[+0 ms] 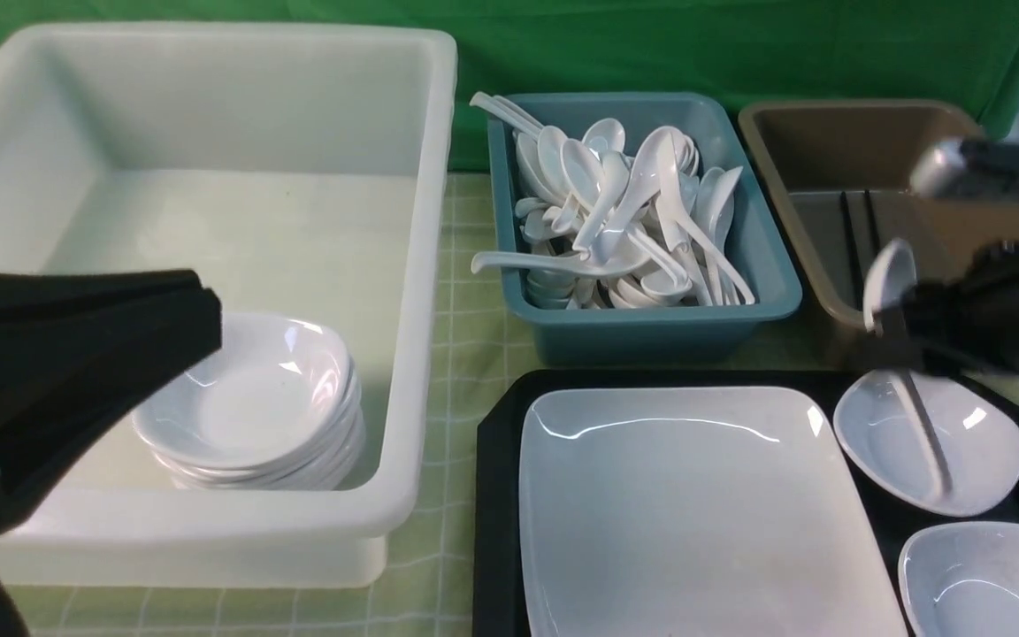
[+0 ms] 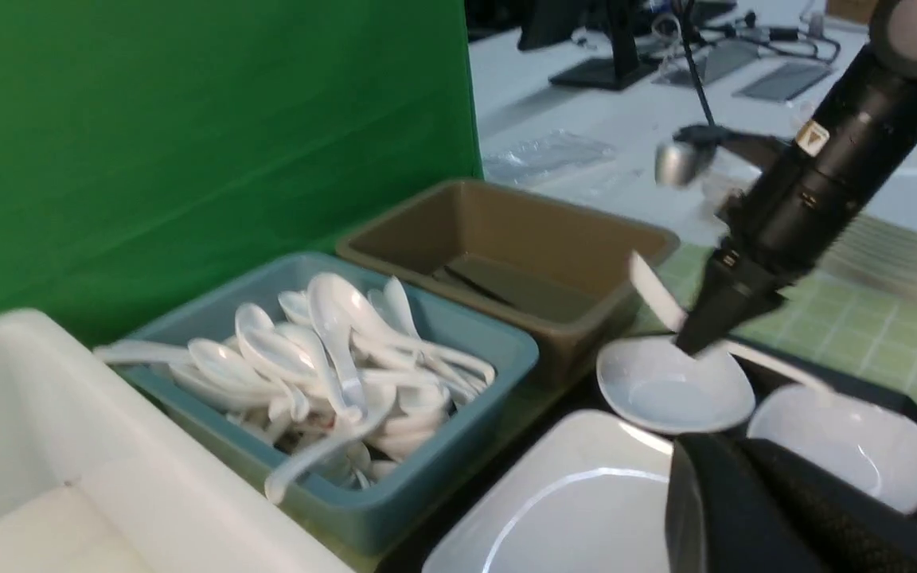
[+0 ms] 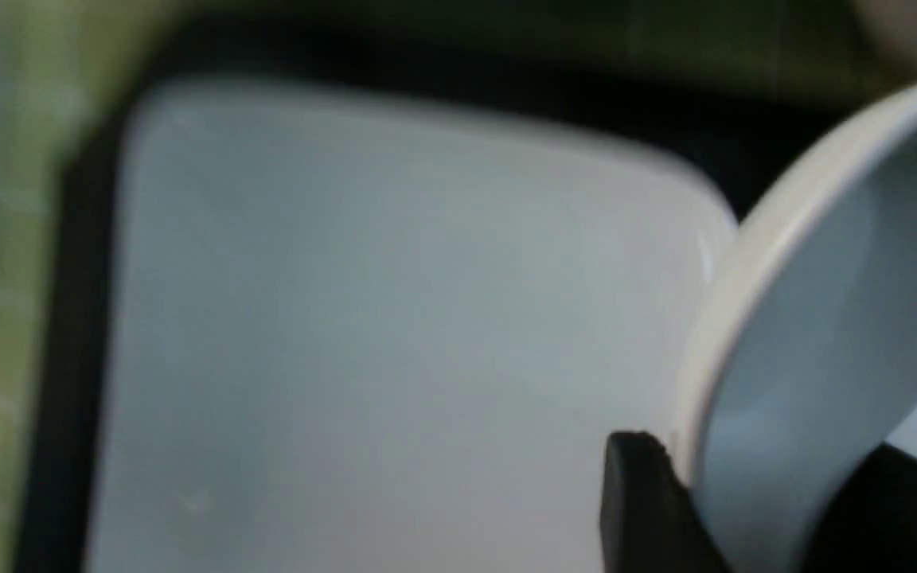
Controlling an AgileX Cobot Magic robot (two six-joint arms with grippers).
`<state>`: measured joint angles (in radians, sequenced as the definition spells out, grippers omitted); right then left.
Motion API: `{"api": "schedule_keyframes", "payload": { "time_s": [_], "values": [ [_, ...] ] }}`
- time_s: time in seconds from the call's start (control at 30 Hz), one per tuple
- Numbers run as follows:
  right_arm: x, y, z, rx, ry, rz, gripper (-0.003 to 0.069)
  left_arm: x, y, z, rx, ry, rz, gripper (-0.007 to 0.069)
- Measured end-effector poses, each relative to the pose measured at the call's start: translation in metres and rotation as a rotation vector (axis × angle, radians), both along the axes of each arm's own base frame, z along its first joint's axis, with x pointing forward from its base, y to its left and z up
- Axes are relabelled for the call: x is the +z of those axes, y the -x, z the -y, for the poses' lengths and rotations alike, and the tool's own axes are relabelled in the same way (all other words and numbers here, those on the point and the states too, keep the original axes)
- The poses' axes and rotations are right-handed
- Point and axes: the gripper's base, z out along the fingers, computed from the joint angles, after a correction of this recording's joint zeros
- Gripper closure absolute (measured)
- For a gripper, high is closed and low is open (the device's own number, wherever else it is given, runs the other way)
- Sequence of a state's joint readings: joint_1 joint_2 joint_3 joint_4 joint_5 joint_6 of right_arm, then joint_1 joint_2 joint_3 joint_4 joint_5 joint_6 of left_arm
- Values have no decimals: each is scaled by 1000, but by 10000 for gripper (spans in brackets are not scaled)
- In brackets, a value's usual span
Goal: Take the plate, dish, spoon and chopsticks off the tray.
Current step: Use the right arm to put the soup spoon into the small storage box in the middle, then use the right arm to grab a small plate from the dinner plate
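The large white plate (image 1: 695, 504) lies on the black tray (image 1: 496, 460), with two small white dishes (image 1: 969, 425) (image 1: 978, 575) beside it on the right. My right gripper (image 1: 894, 327) is shut on the white spoon (image 1: 888, 274) and holds it tilted, bowl up, just above the farther dish. In the right wrist view the spoon (image 3: 809, 334) fills the space between the jaws, over the plate (image 3: 387, 318). Black chopsticks (image 1: 857, 239) lie in the brown bin (image 1: 775, 133). My left gripper (image 1: 209, 314) is shut and empty, hanging over the white tub (image 1: 421, 265).
The white tub holds a stack of small white dishes (image 1: 253, 407). A teal bin (image 1: 651, 332) behind the tray is heaped with white spoons. A green checked cloth covers the table and a green backdrop stands behind it.
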<state>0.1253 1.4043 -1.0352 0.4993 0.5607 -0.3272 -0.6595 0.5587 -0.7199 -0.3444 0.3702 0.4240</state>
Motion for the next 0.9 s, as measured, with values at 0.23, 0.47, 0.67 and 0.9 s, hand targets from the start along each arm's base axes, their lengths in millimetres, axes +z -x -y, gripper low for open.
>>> {"api": "schedule_keyframes", "payload": {
  "time_s": [0.23, 0.47, 0.67, 0.9],
  "values": [
    [23, -92, -27, -12, -95, 277, 358, 6, -2, -1, 21, 41, 44, 601],
    [-22, -173, -37, -34, -79, 272, 225, 6, -2, -1, 23, 45, 49, 601],
    [-8, -157, -32, 50, -2, 152, 202, 6, -2, -1, 22, 42, 50, 601],
    [35, -63, -16, 106, 317, -154, 333, 2, -1, 0, 9, 13, 22, 601]
  ]
}}
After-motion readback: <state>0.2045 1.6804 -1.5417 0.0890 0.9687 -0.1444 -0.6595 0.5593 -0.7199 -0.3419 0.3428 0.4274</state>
